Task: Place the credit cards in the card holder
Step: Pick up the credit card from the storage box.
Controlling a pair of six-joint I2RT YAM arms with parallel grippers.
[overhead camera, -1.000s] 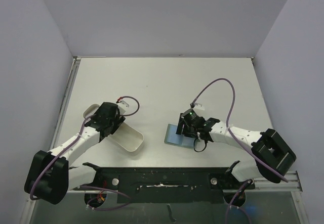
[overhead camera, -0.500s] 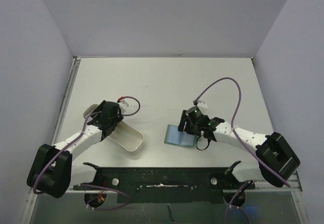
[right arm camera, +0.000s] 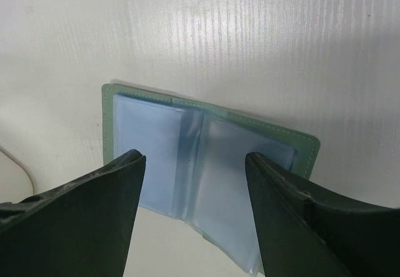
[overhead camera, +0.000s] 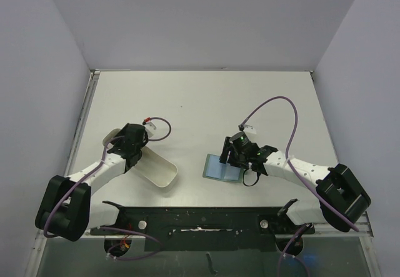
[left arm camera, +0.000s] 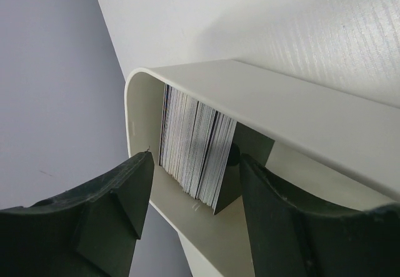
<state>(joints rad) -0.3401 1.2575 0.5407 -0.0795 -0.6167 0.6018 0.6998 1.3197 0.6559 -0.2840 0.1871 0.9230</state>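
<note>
Both splayed: left gripper (left arm camera: 195, 162) at tray (left arm camera: 312, 105) rim, right gripper (right arm camera: 195, 159) astride card holder (right arm camera: 210, 144).

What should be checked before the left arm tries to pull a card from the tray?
1. Cards stand on edge, stacked at one end of the tray: ok.
2. Left gripper lined up on the stack, jaws apart: ok.
3. A card gripped: not ok, none held.
4. Only one card between the jaws: cannot tell.
5. Holder lies open on the table, blue pockets up: ok.
6. Right gripper open above the holder, a jaw over each half: ok.
</note>
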